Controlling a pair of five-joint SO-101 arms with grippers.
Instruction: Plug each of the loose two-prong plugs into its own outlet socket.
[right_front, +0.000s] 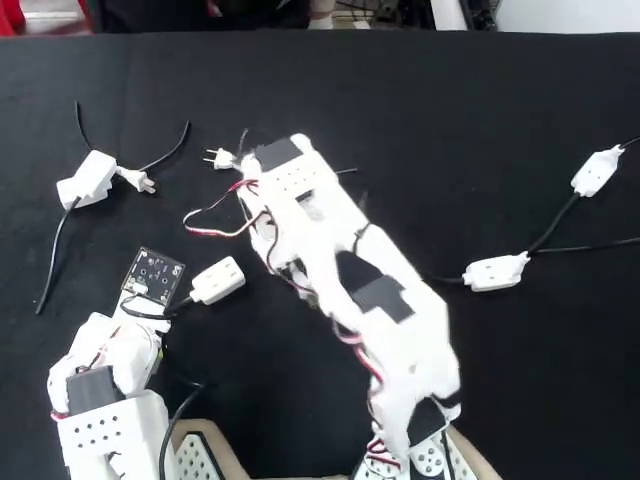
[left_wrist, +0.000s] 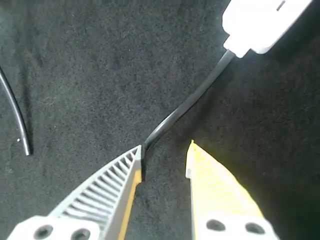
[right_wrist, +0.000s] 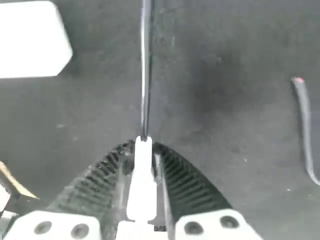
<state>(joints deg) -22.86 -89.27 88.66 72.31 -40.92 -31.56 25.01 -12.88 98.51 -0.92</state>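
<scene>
1. The right arm (right_front: 350, 290) lies stretched over the black table (right_front: 450, 120).
2. The left gripper (left_wrist: 165, 150) stands parted, with a black cord (left_wrist: 200, 95) touching one fingertip.
3. That cord joins a white outlet socket (left_wrist: 265, 22).
4. The right gripper (right_wrist: 143, 146) clamps a white plug (right_wrist: 142, 175).

Your high camera looks steeply down on the whole black table (right_front: 470, 120), arm bases at its near edge, while each wrist camera looks out close over the table past the left tool (left_wrist: 164, 149) or right tool (right_wrist: 144, 142), the left sharing the white outlet socket (left_wrist: 265, 22) with the high view.
</scene>
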